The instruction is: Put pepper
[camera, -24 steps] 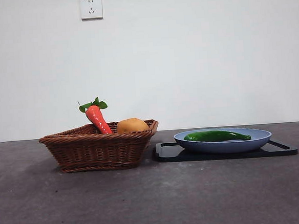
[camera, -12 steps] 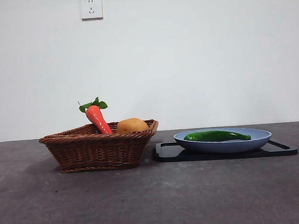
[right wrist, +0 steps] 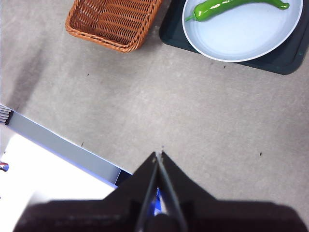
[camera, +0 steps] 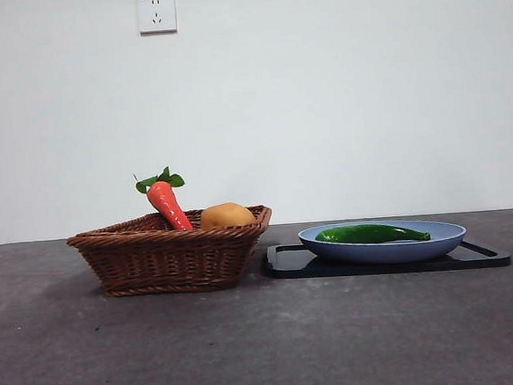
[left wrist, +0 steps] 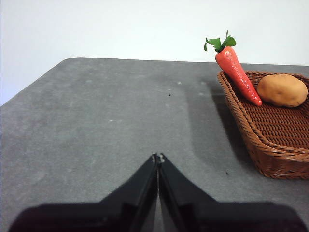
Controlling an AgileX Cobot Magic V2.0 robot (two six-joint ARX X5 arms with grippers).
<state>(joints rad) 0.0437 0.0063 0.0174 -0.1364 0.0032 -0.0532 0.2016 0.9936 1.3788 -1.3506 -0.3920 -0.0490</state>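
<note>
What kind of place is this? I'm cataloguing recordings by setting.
Probably a lab test bench: a bare grey table against a plain white wall with a socket, holding toy-like produce in a woven brown basket.

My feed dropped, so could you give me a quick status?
Both pincers, left and right, shut, empty. Pepper lying in plate, beside basket. Nothing blocking it.
</note>
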